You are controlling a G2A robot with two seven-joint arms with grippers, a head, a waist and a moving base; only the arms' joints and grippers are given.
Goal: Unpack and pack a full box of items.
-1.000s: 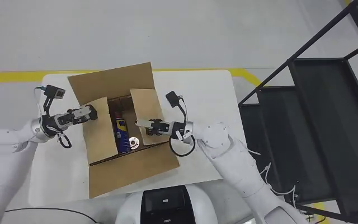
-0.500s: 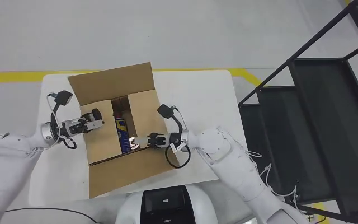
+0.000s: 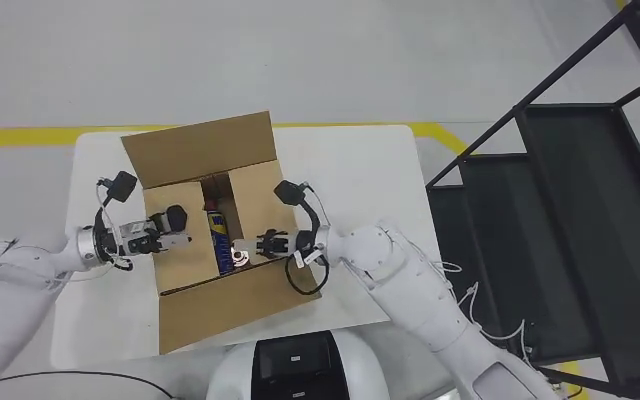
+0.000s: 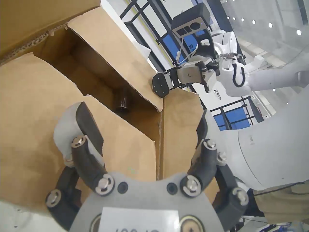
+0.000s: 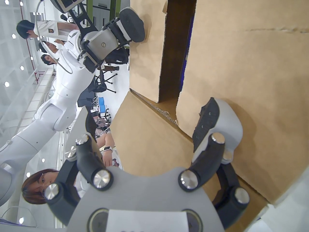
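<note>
Leftmost, the left end effector [image 3: 178, 228] sat over the left inner flap [image 3: 165, 205] of the box [image 3: 200, 148], fingers spread wide, gripping nothing. The box stood mid-tabletop [image 3: 350, 170], outer flaps folded outward, both inner flaps partly lowered. In the gap between them a blue can [image 3: 214, 236] lay inside the box. The right end effector [image 3: 243, 250] was at the right inner flap's [image 3: 255, 200] near edge, just beside the can, fingers likewise wide apart, holding nothing.
</note>
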